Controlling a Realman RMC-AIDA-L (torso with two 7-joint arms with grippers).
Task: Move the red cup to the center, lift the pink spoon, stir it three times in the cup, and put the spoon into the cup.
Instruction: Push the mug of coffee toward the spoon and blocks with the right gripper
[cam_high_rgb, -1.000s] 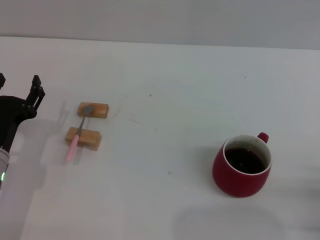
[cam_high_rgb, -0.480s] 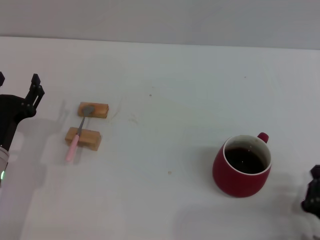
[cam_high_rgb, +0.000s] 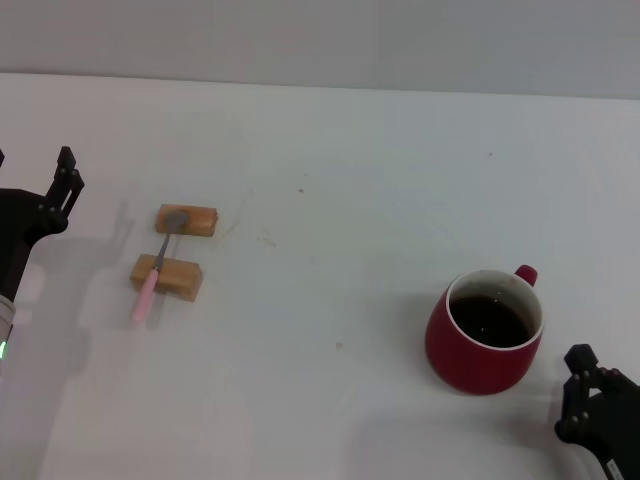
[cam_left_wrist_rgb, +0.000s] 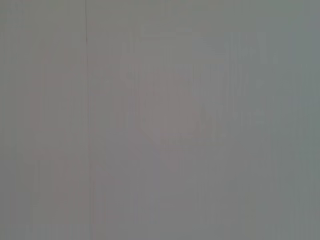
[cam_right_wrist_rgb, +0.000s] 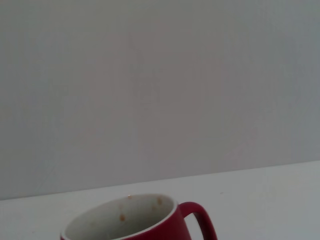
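The red cup (cam_high_rgb: 485, 340) stands upright on the white table (cam_high_rgb: 340, 180) at the right, its handle (cam_high_rgb: 526, 273) pointing to the far right. Its top also shows in the right wrist view (cam_right_wrist_rgb: 135, 222). The pink spoon (cam_high_rgb: 152, 272) lies across two tan wooden blocks at the left, its metal bowl on the far block. My right gripper (cam_high_rgb: 592, 395) is low at the near right, just beside the cup and apart from it. My left gripper (cam_high_rgb: 35, 175) is open and empty at the far left, left of the spoon.
The far wooden block (cam_high_rgb: 190, 219) and the near wooden block (cam_high_rgb: 170, 277) carry the spoon. A grey wall (cam_high_rgb: 320, 40) runs behind the table's far edge. The left wrist view holds only a plain grey surface.
My right gripper has come into view at the near right and moved left toward the cup. My left gripper has drifted slightly left. Cup and spoon have not moved.
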